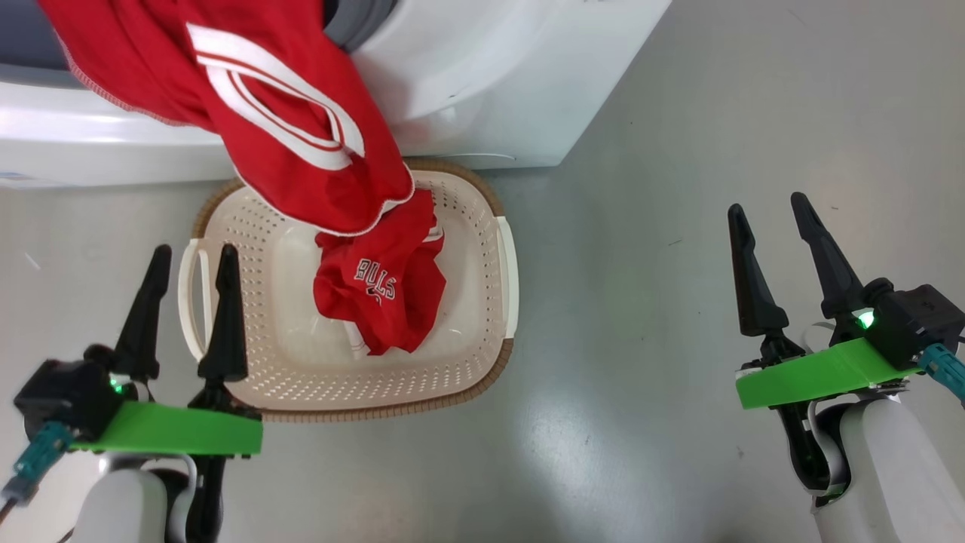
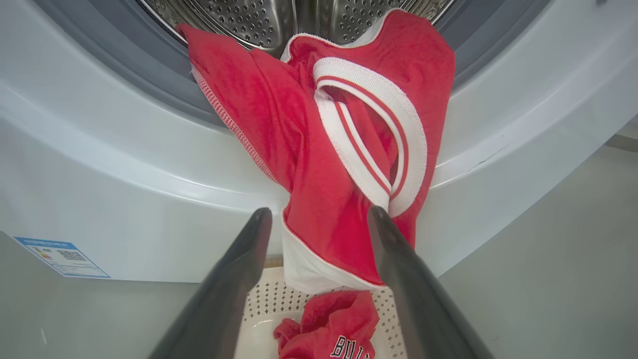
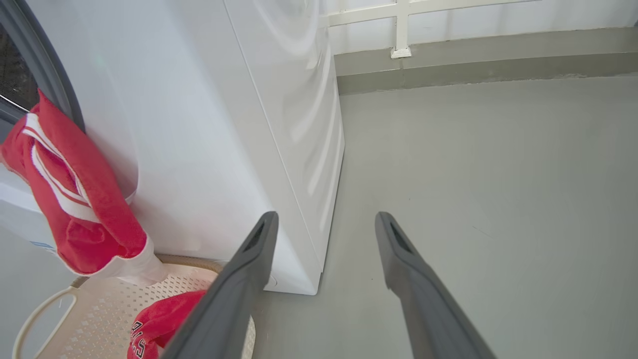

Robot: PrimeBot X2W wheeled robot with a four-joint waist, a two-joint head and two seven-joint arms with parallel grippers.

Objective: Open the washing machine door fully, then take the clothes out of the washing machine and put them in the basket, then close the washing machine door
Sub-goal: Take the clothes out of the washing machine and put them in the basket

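Clothes [image 1: 301,136]: partly extracted. One garment hooked over the lip of the washing machine [image 1: 490,75] and reaching back into the drum [image 2: 239,20]; another garment, with the lettering, resting inside the basket [image 1: 362,411] on the floor directly below. Judged status: door-opening step complete, transfer about halfway, closing of the washing machine door outstanding. Work left: pull the hanging garment free, drop it into the basket, shut the door. Left gripper [image 1: 194,250]: jaws apart and empty, just beside the basket's left handle, pointed toward the hanging fabric, no contact; clothes up and to its right. Right gripper [image 1: 767,205]: jaws apart and empty, over bare floor, well apart from basket and clothes.
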